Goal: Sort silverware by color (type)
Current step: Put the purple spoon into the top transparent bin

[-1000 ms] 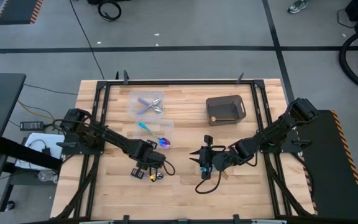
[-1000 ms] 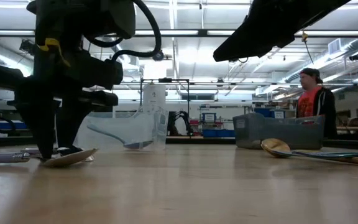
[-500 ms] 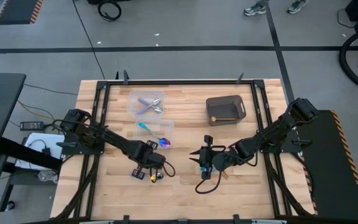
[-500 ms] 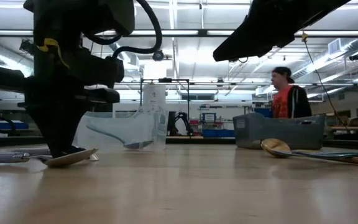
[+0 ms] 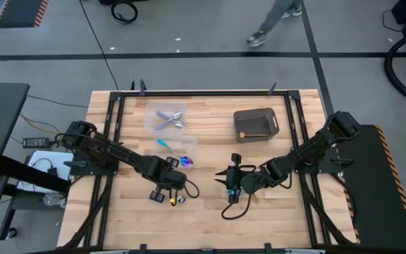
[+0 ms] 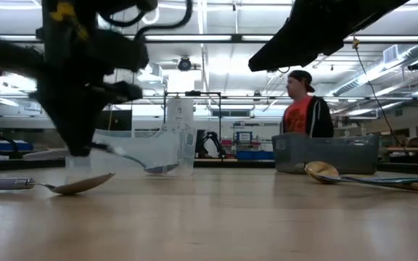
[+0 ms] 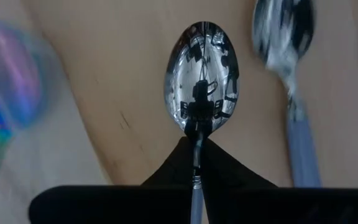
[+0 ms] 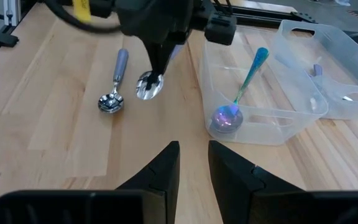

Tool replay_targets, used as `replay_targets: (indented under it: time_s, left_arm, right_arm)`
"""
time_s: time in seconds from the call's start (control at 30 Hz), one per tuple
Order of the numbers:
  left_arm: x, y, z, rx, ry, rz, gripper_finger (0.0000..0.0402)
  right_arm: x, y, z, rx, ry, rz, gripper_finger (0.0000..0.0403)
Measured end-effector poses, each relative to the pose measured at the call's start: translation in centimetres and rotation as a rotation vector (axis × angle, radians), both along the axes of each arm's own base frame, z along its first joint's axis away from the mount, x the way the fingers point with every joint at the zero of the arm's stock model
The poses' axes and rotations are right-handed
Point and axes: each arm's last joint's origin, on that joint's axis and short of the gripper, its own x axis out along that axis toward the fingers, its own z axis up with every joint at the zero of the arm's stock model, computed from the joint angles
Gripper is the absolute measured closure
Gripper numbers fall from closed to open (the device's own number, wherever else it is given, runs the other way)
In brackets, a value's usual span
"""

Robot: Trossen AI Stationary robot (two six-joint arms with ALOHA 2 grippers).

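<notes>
Wooden table (image 5: 210,212) is carrying everything; beside the clear tub (image 8: 253,99) holding a teal spoon (image 8: 241,93), the left gripper (image 8: 157,65) is pinching a silver-headed spoon (image 7: 201,81) at its neck, lifted clear. Right gripper (image 8: 194,165) is waiting nearby, fingers apart. Light, stiff, slippery metal: the thin neck probably suits gripping best.

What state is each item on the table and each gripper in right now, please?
left gripper: shut on the held spoon's handle, off the table.
held spoon: gripped, silver bowl sticking out past the gripper.
second spoon: lying flat on the wood, lavender handle.
teal-handled spoon: lying inside the near clear tub.
right gripper: open, empty.
</notes>
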Motion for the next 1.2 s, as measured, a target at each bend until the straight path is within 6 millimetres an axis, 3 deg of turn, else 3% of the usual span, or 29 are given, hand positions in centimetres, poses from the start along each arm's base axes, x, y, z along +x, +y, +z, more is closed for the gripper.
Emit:
replay_targets:
  time_s: [0.27,0.67,1.2]
  left_arm:
    - [-0.6,1.2,3.8,0.002,-0.039,0.026,0.0385]
    - [-2.5,5.9,8.4,0.031,-0.127,0.084,0.0385]
    - [-2.8,14.2,8.7,0.142,-0.103,0.152,0.0385]
  right_arm:
    - [0.0,0.0,0.0,0.001,-0.002,-0.001,0.0308]
    - [0.0,0.0,0.0,0.0,-0.001,0.0,0.0308]
    - [0.0,0.0,0.1,0.003,-0.007,0.001,0.0308]
